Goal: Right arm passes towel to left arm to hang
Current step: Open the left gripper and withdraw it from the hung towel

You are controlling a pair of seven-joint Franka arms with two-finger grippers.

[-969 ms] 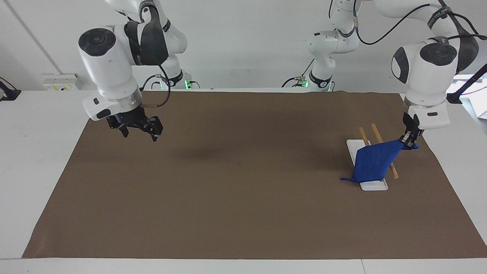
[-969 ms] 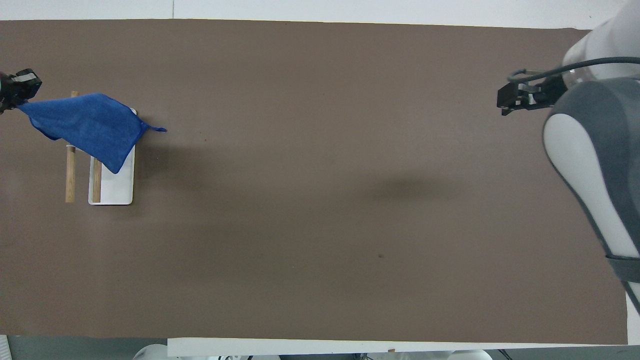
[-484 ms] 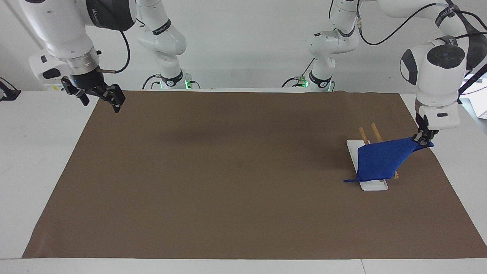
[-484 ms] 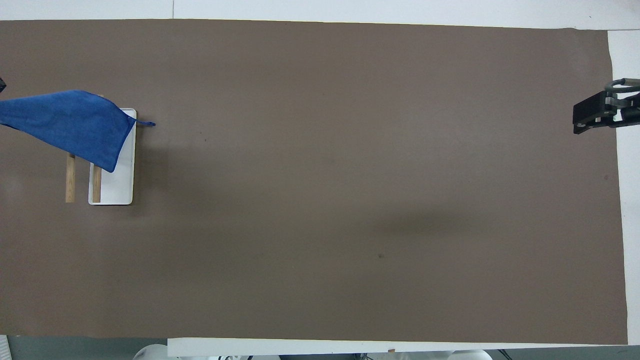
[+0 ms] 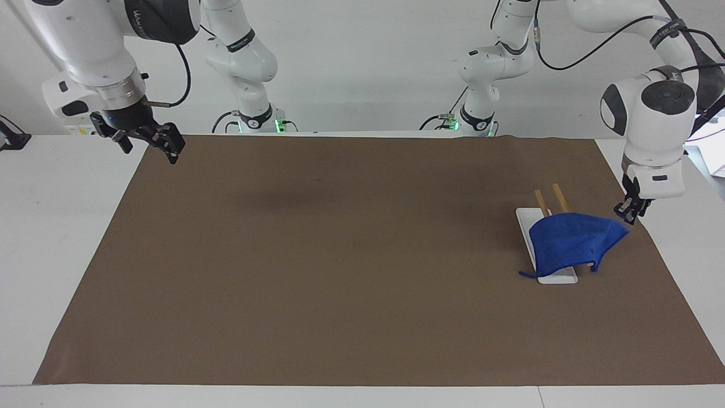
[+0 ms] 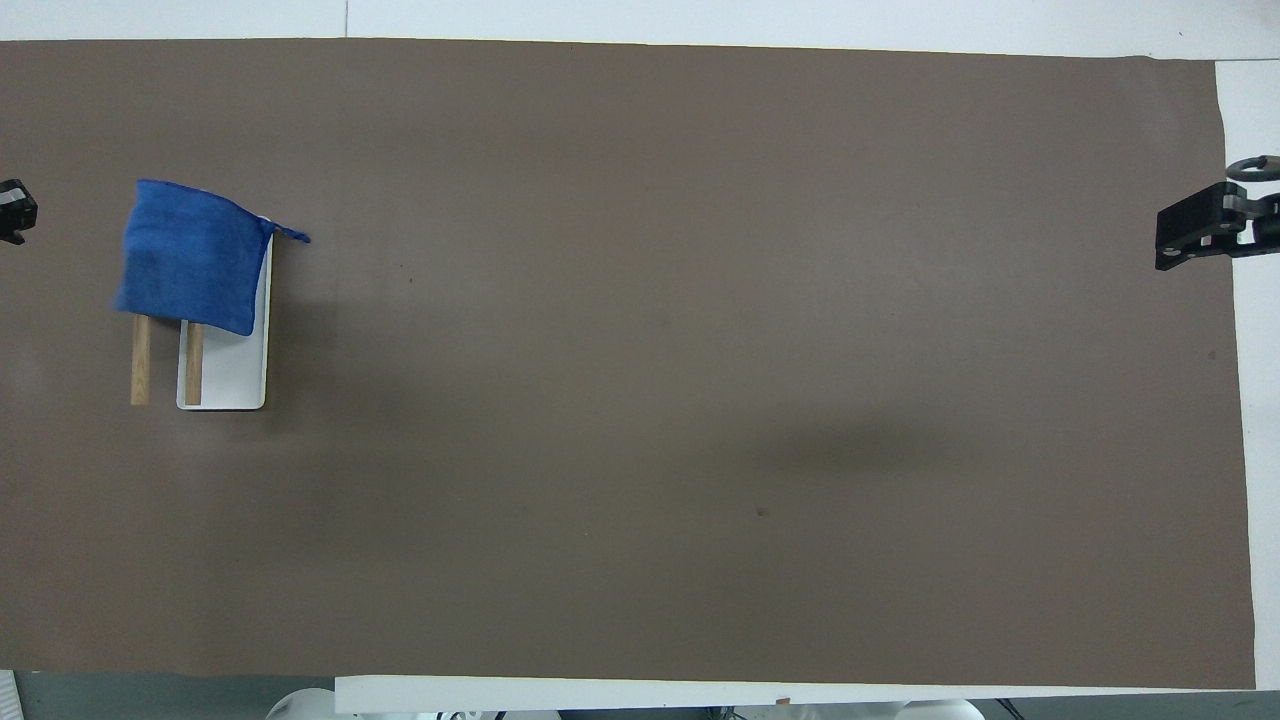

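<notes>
The blue towel (image 5: 572,241) (image 6: 195,255) lies draped over the two wooden rods (image 5: 559,197) (image 6: 140,370) of a small rack with a white base (image 5: 558,276) (image 6: 235,375), toward the left arm's end of the table. Its loop tail (image 5: 527,274) hangs off one corner. The left gripper (image 5: 631,213) (image 6: 12,210) hovers just beside the towel's upper corner, open and apart from the cloth. The right gripper (image 5: 148,150) (image 6: 1200,230) is raised over the mat's edge at the right arm's end, open, with nothing in it.
A brown mat (image 5: 340,255) (image 6: 640,400) covers most of the white table (image 5: 56,226). Cables and the two arm bases (image 5: 476,122) stand along the robots' edge.
The left gripper has opened and let go of the towel's corner; the cloth has dropped and now hangs over the rods. The right arm pulled away to its own end and stopped.
</notes>
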